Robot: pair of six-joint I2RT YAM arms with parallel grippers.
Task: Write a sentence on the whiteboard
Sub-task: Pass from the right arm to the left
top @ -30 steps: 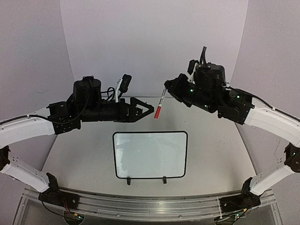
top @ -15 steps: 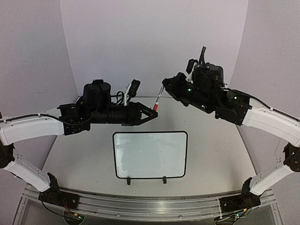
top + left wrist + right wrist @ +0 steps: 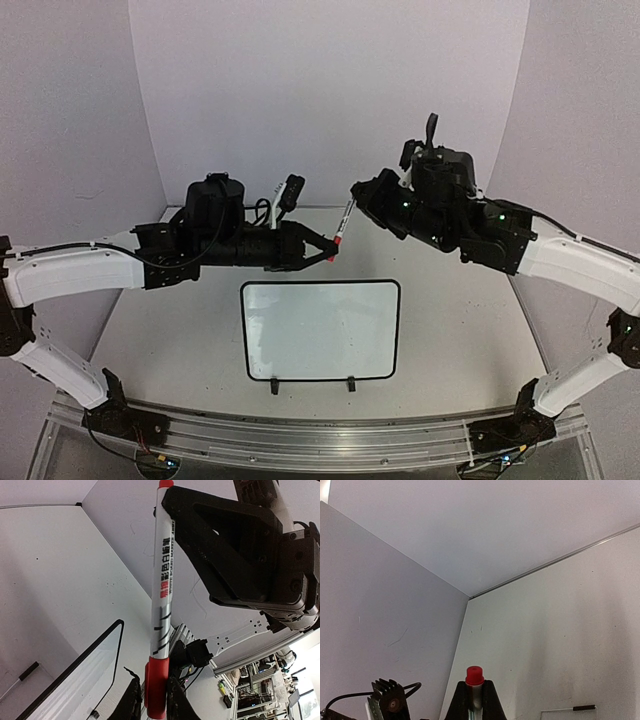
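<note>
Left hand (image 3: 329,250) is pinching red cap (image 3: 156,690), right hand (image 3: 360,194) is gripping marker (image 3: 162,580); pulling straight apart along the barrel looks safest.

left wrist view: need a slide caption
Left pincer grips the red cap of the marker held by the right pincer, whiteboard below.

The marker (image 3: 343,218) spans between left gripper (image 3: 328,249) and right gripper (image 3: 358,193), behind the whiteboard (image 3: 320,330).

Right tool (image 3: 357,195) gripping marker (image 3: 343,221), left tool (image 3: 328,251) on its red end, whiteboard (image 3: 320,330) below
</note>
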